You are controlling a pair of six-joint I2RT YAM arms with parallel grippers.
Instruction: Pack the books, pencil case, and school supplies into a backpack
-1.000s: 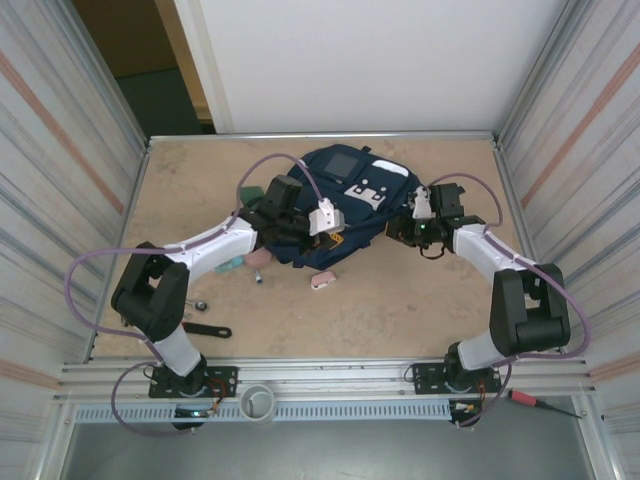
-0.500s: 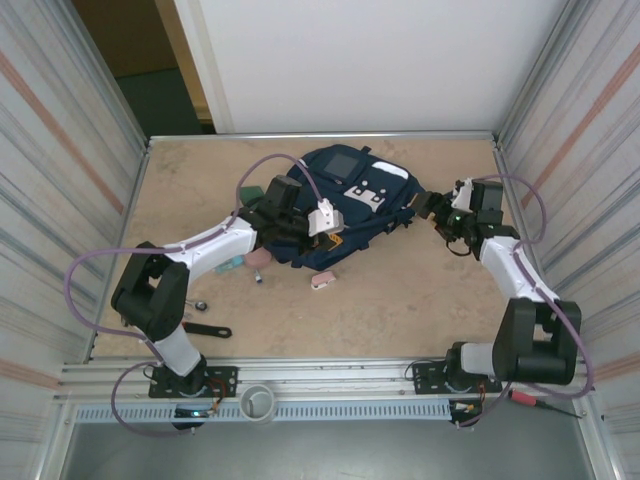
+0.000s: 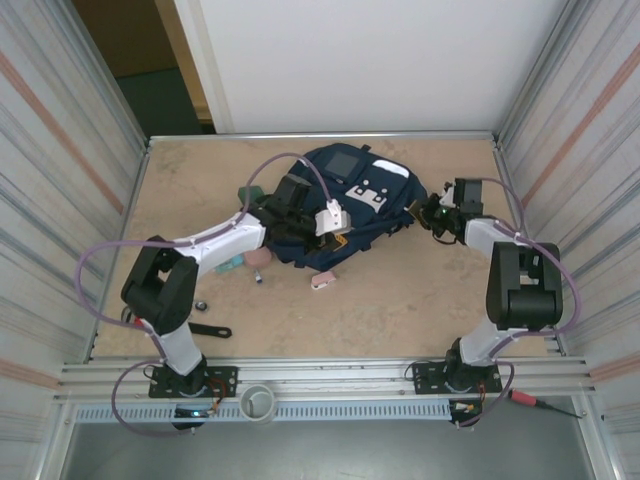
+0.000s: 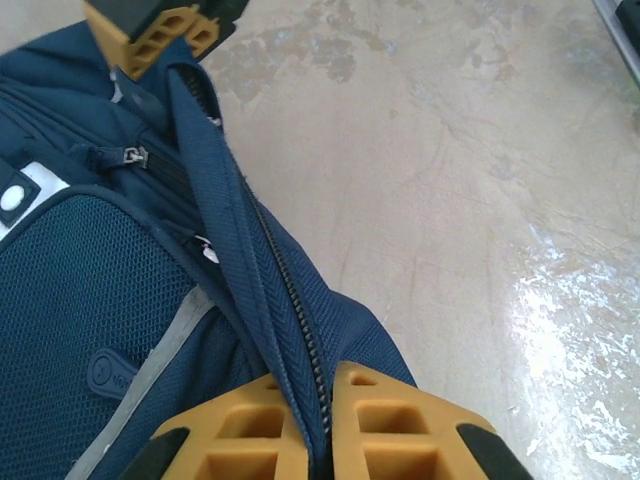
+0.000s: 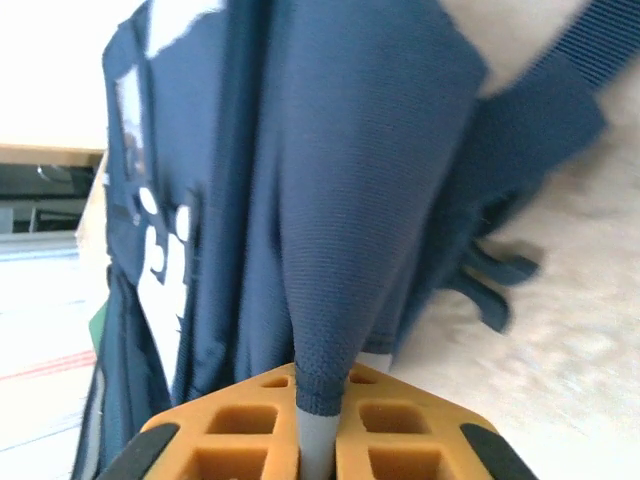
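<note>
The left gripper point(image 4: 318, 405) is pinched tight on the zip edge point(image 4: 250, 260) of the navy backpack point(image 3: 352, 200), which lies toward the far side of the table point(image 3: 420, 300). The right gripper point(image 5: 320, 410) is clamped on a fold of fabric point(image 5: 340, 250) at the backpack's right side. Spreading the opening likely needs gentle, even pulls so neither pinch slips.

Soft, even overhead light fills the top view: the table point(image 3: 400, 300) looks pale and flat, shadows are faint, and the doorway point(image 3: 150, 90) at the upper left is dark. In the left wrist view a white glare patch washes out the table at lower right (the backpack point(image 4: 90, 270) weave is crisp). The right wrist view is soft, fabric edges smeared, bright background blown out.
</note>
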